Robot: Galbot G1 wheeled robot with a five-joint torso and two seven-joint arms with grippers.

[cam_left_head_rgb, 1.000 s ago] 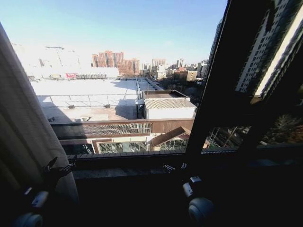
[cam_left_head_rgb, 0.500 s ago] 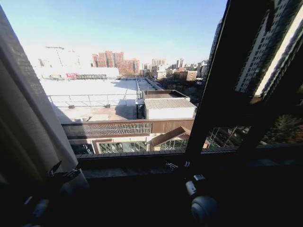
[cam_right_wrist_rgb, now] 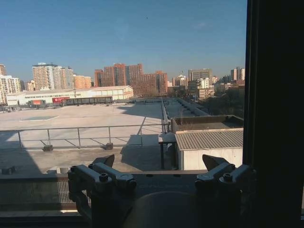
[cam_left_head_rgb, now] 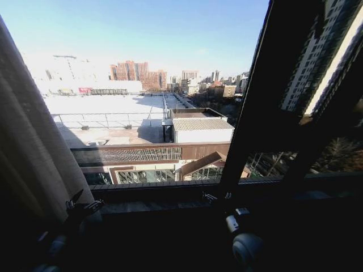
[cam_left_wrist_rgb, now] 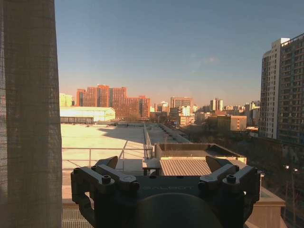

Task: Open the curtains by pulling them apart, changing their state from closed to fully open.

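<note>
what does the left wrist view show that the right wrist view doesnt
Left wrist view alone: a curtain hanging beside the open left gripper, not held, plus a tall apartment block.

Right wrist view alone: the dark window frame standing next to the open right gripper.

Both: an empty gripper aimed out through the glass, the red brick towers under a blue sky, and the small ribbed-roof hut.

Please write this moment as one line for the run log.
curtain: bunched at window's left | left end effector: open, beside curtain | right end effector: open, near sill
</note>
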